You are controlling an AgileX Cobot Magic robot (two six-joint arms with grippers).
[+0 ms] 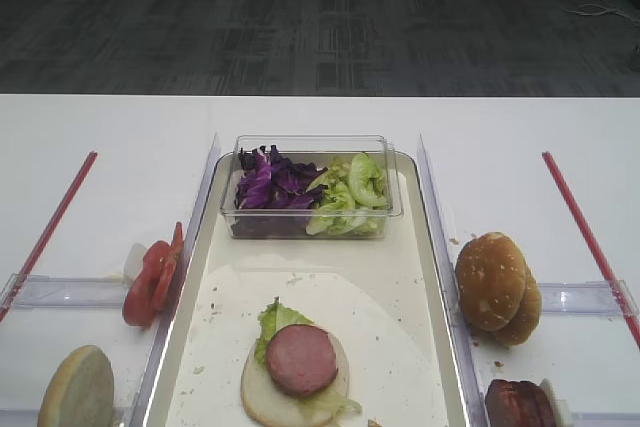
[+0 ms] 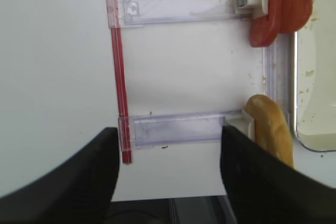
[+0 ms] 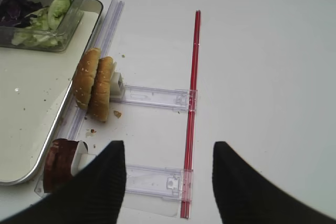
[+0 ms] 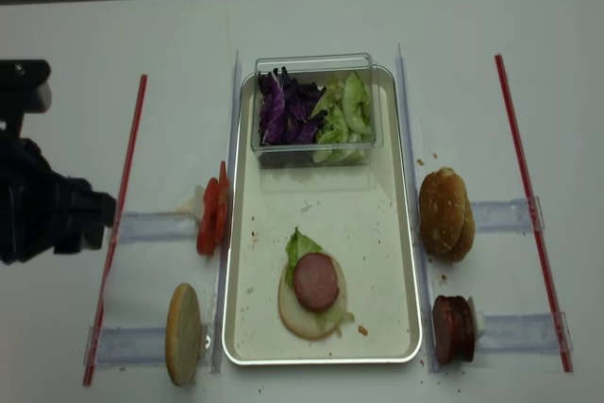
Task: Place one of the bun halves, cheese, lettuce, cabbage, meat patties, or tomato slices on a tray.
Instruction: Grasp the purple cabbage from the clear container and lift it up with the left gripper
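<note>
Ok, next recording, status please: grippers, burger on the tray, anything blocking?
Left gripper open, empty, beside the spare bun half. Right gripper open, empty, near the meat patties. Tray holds bun half, lettuce, one patty. Nothing blocking.

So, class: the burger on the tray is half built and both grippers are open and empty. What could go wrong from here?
1. The tomato slices stand on edge against a clear holder, so a grasp might tip them or take several.
2. The patty sits loosely on lettuce; pressing a layer down might slide it off.
3. The tub stands on the tray, so a low reach might knock it.
</note>
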